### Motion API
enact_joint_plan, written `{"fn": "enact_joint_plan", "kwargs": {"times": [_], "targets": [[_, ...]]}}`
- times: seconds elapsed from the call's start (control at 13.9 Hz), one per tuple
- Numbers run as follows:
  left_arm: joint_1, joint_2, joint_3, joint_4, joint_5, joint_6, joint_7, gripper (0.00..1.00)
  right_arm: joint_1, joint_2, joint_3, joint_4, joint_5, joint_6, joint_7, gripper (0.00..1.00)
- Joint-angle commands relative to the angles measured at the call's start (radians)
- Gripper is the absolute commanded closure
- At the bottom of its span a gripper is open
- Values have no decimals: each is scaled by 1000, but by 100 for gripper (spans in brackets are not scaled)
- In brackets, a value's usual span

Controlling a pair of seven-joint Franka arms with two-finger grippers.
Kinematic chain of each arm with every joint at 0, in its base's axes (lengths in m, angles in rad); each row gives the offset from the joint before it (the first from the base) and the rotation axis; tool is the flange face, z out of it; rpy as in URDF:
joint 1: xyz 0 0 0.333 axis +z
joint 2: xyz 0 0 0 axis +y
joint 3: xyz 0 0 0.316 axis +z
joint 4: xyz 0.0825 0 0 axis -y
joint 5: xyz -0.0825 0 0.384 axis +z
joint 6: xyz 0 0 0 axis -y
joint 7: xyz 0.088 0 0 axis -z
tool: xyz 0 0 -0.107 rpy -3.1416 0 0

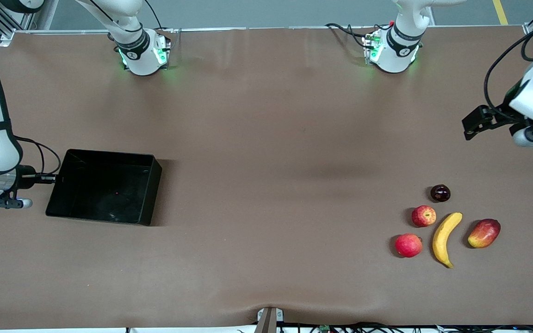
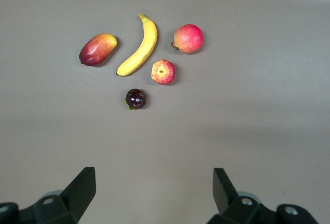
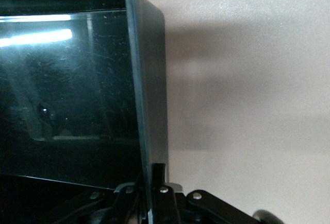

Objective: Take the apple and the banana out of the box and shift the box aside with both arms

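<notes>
The black box (image 1: 153,194) sits toward the right arm's end of the table, and nothing lies in it. My right gripper (image 1: 53,178) is shut on its end wall; the right wrist view shows the fingers (image 3: 159,175) pinching that wall (image 3: 152,90). The yellow banana (image 1: 444,238) and the small red apple with yellow patches (image 1: 423,216) lie side by side toward the left arm's end. My left gripper (image 1: 469,128) is open and empty, up in the air over bare table beside the fruits. The left wrist view shows the banana (image 2: 139,49) and apple (image 2: 163,72) ahead of the gripper (image 2: 154,193).
A pink-red round pomegranate (image 1: 408,245), a red-and-yellow mango (image 1: 484,233) and a small dark fruit (image 1: 440,193) lie around the banana. The brown table (image 1: 271,162) stretches wide between the box and the fruits. The arm bases stand along the edge farthest from the front camera.
</notes>
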Motion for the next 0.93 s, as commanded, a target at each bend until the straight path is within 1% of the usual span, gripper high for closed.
{"fn": "enact_joint_plan", "kwargs": {"times": [0.0, 0.07, 0.14, 0.22, 0.36, 0.5, 0.58, 0.65, 0.72, 0.86], "targets": [[12, -27, 3, -27, -25, -2, 10, 0, -35, 31, 24, 3, -3, 9, -35, 22], [12, -27, 3, -29, -26, 3, 9, 0, -35, 31, 24, 5, 4, 3, -28, 5], [12, -27, 3, -29, -26, 5, 4, 0, -29, 30, 24, 7, 1, -8, -29, 0], [12, -27, 3, -29, -26, 3, -1, 0, -26, 30, 25, 16, 3, -25, -29, 0], [12, -27, 3, -27, -25, 3, -1, 0, 3, 25, 28, 118, -6, -66, -31, 0], [9, -28, 1, -27, -26, 3, -1, 0, 46, 30, 28, 276, -8, -254, -34, 0], [7, -28, 0, -27, -26, 3, 1, 0, 66, 30, 28, 315, -5, -287, -32, 0], [6, -27, 0, -26, -26, 3, 2, 0, 96, 28, 30, 347, -9, -290, -35, 0], [6, -27, 0, -26, -26, 3, 6, 0, 130, 28, 27, 405, -14, -295, -35, 0], [7, -28, 0, -24, -26, 3, 12, 0, 149, 28, 31, 476, -5, -280, -31, 0]]}}
